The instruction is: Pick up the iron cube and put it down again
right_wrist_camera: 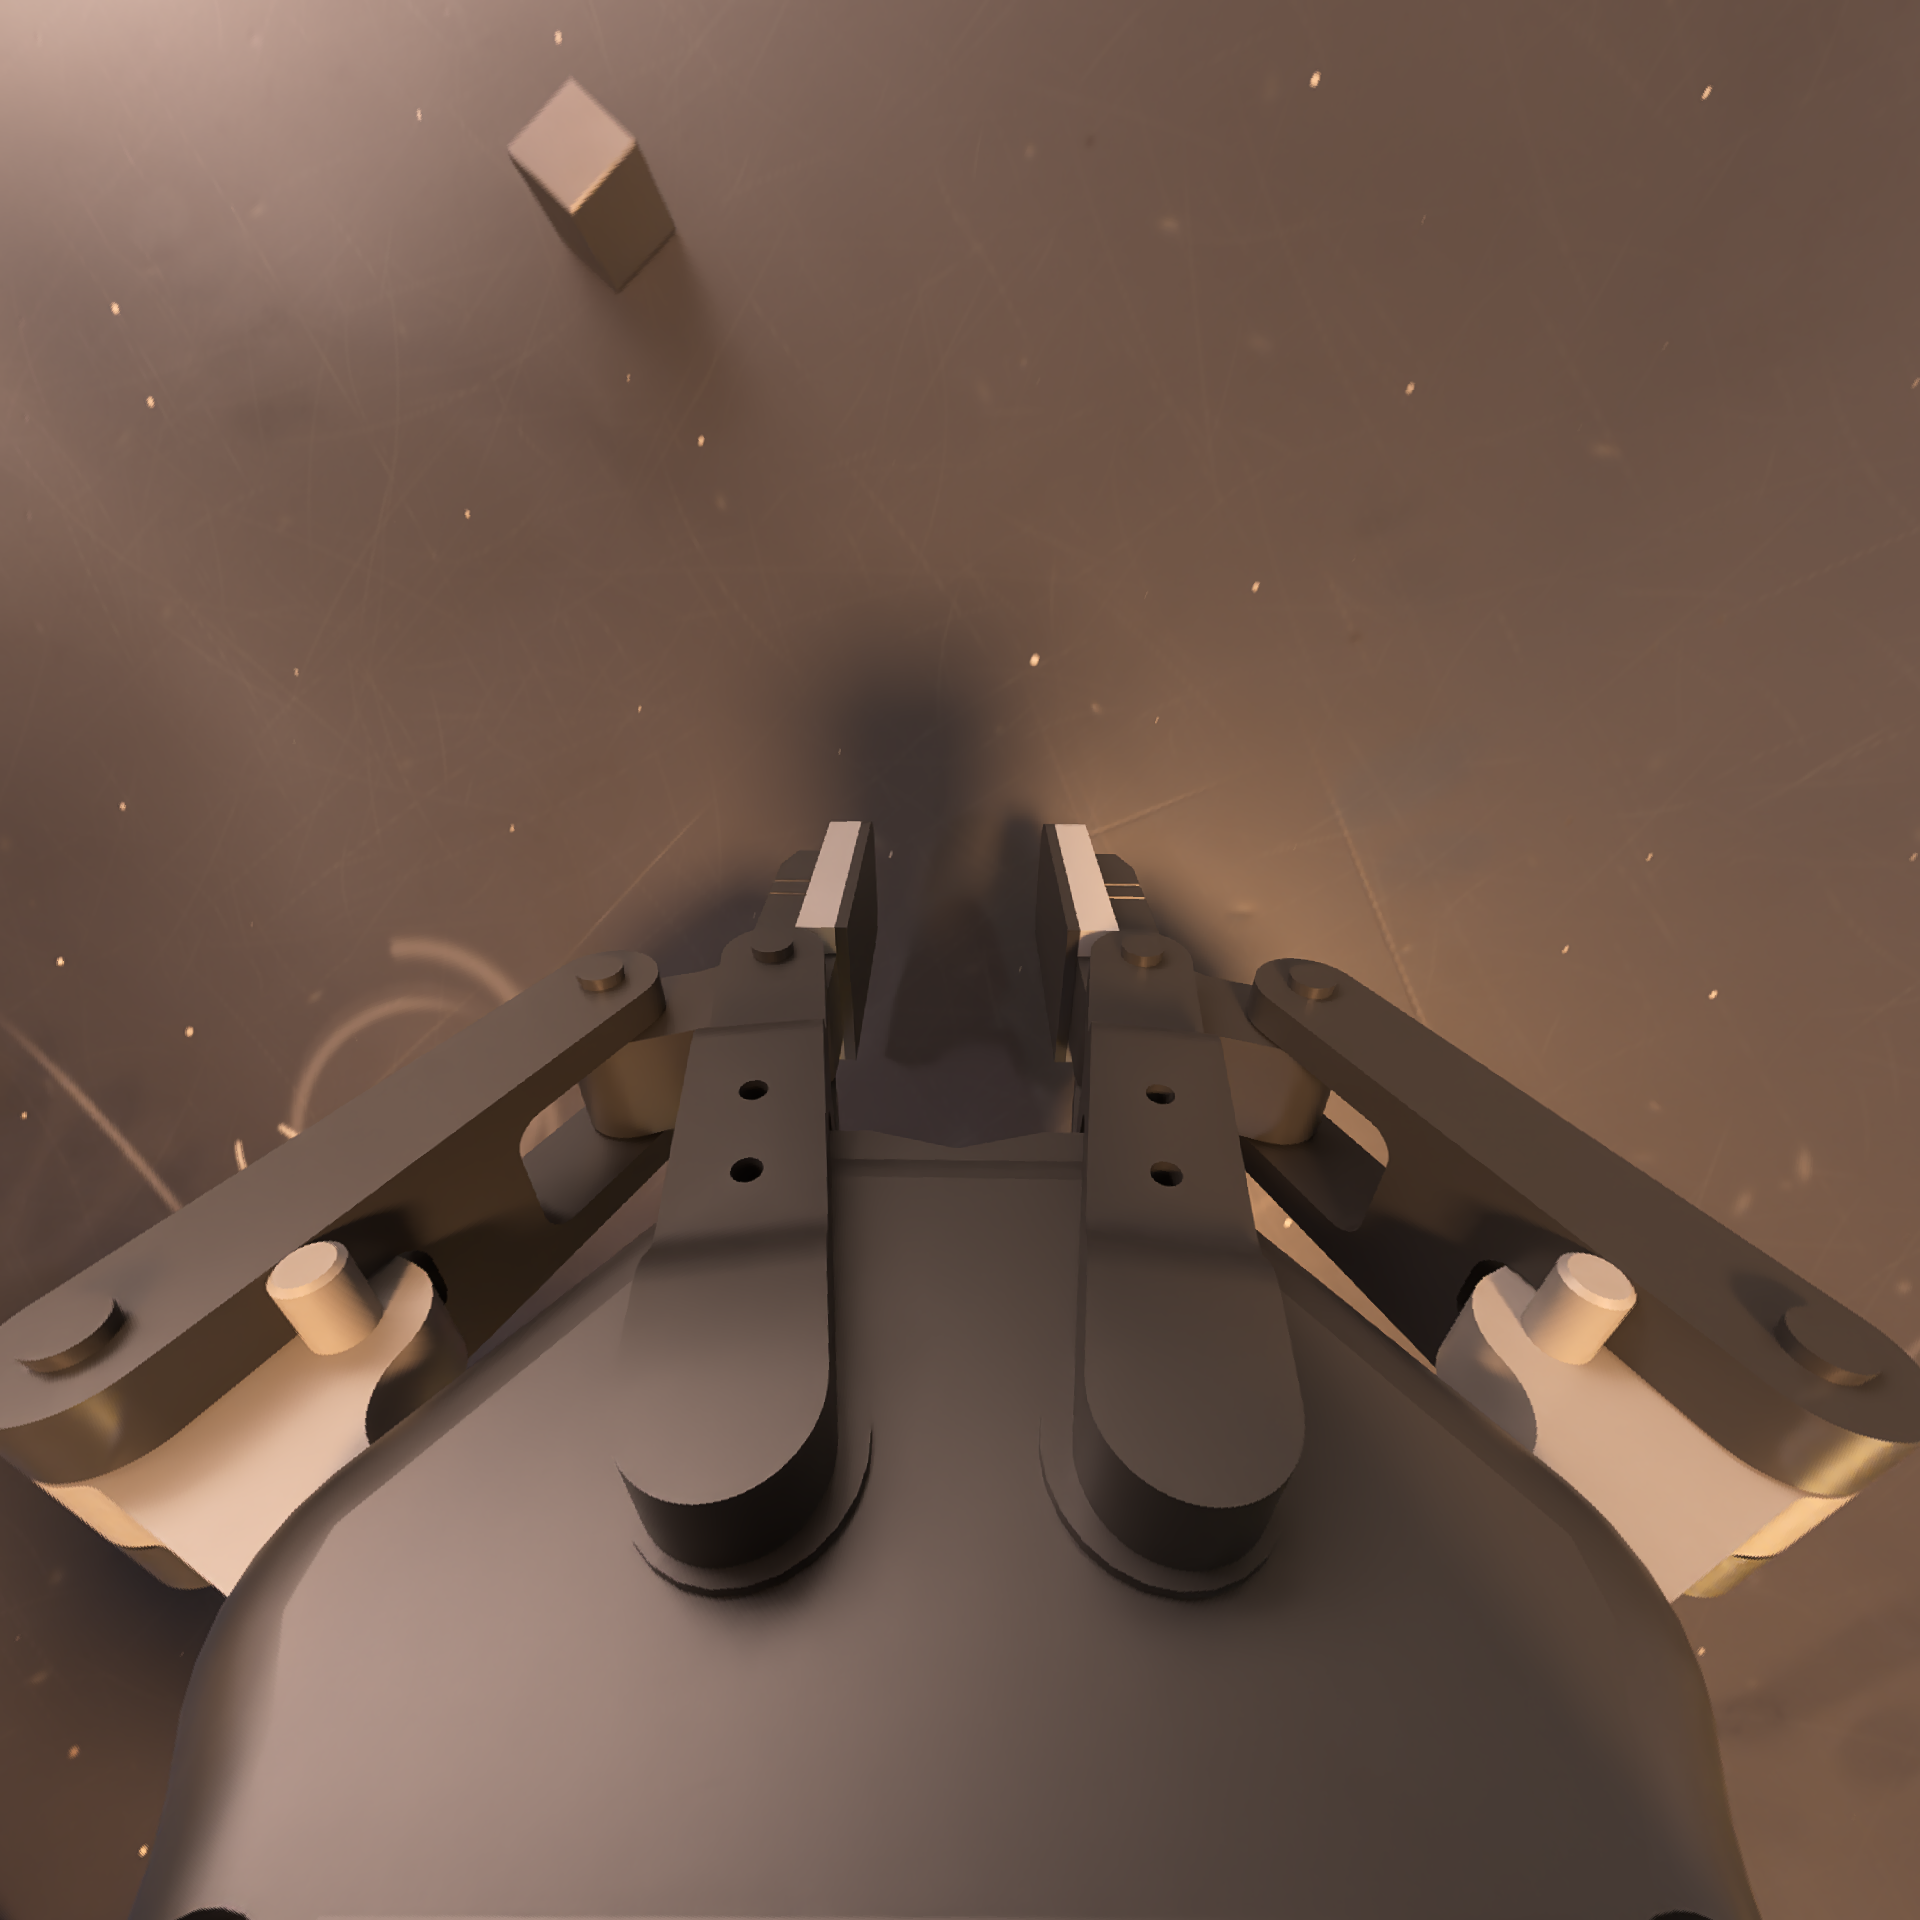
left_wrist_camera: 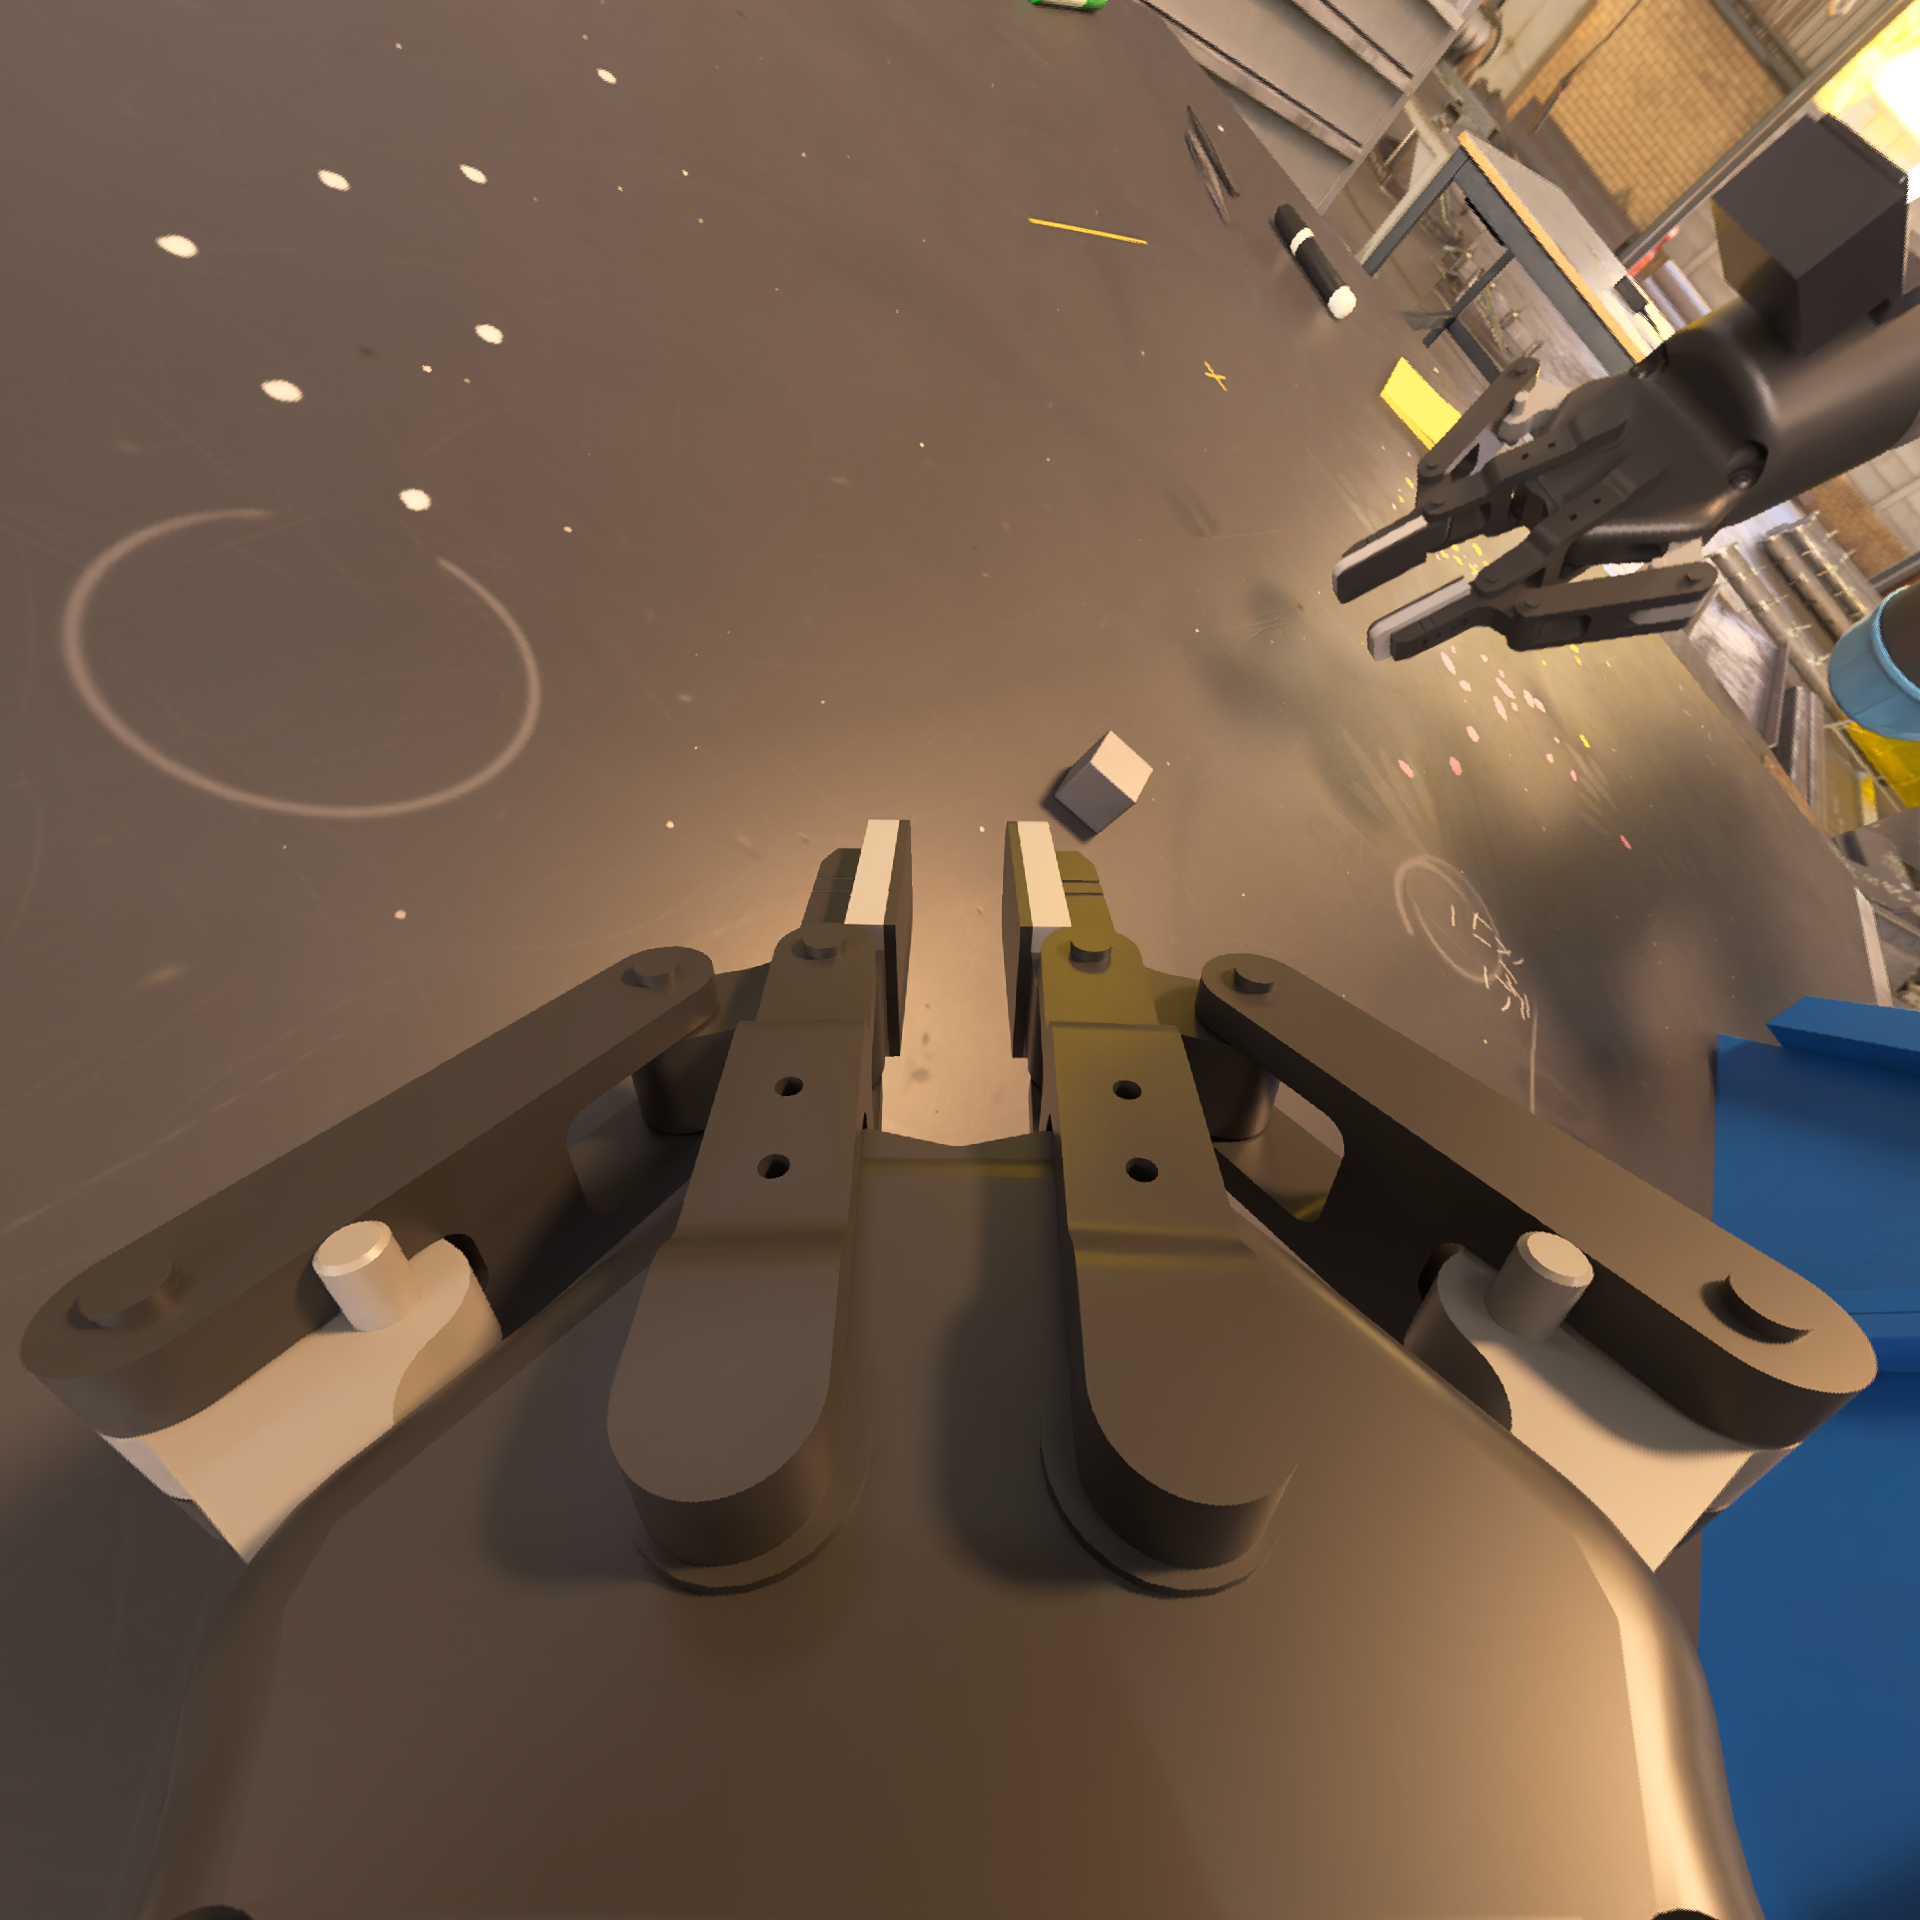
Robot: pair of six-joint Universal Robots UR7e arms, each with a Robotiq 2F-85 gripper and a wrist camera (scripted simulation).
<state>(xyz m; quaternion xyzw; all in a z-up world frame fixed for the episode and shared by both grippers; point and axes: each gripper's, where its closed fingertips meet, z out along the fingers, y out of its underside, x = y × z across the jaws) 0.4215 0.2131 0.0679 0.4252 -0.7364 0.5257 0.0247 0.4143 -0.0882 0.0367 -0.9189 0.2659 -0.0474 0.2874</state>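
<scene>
You see the iron cube (left_wrist_camera: 1101, 781) resting alone on the tabletop (left_wrist_camera: 727, 416), ungrasped. Both grippers, left gripper (left_wrist_camera: 956, 847) and right gripper (right_wrist_camera: 956, 847), hold nothing, fingers parted.

Left hand (left_wrist_camera: 958, 873) and right hand (right_wrist_camera: 956, 878) both hover, fingers parted (empty).

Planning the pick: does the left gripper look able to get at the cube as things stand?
Probably yes. The cube sits alone on the table, just ahead and right of the left gripper, whose jaws stand apart and empty. Nothing lies between them; the right gripper hangs off to the side.
</scene>
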